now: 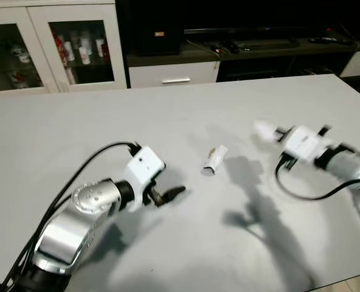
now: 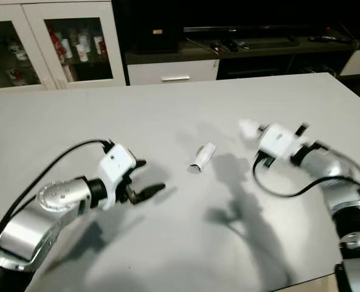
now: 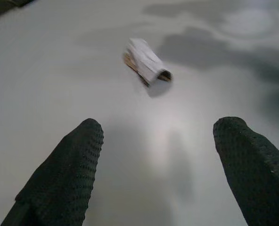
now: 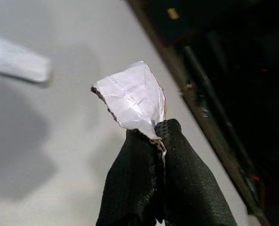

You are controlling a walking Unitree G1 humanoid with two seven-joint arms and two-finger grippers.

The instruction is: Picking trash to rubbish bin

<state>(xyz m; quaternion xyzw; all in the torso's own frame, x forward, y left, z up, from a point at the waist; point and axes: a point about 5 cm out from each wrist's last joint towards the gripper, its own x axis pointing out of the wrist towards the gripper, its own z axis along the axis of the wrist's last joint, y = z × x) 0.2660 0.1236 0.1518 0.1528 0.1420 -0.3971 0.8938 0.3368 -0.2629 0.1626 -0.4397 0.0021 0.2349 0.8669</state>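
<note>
Nearest, the left end effector (image 3: 158,160) hovers low over the grey worktop (image 1: 58,134), fingers spread wide. Straight ahead lies a rolled paper scrap (image 3: 146,62), long axis slanting across its line. Farther right, the right end effector (image 4: 154,139) pinches a crumpled wrapper (image 4: 132,96).

A rolled wrapper (image 1: 216,159) is lying on the table (image 1: 168,109) near its middle; the left gripper (image 1: 168,196) is sitting to the wrapper's left and nearer the robot, pointing toward it with fingers apart; the right gripper (image 4: 153,141) is hanging to the wrapper's right, pinching a paper scrap (image 4: 132,99) above the tabletop; a cabinet (image 1: 52,45) is standing behind the table on the left, a low media unit (image 1: 241,52) behind on the right.
</note>
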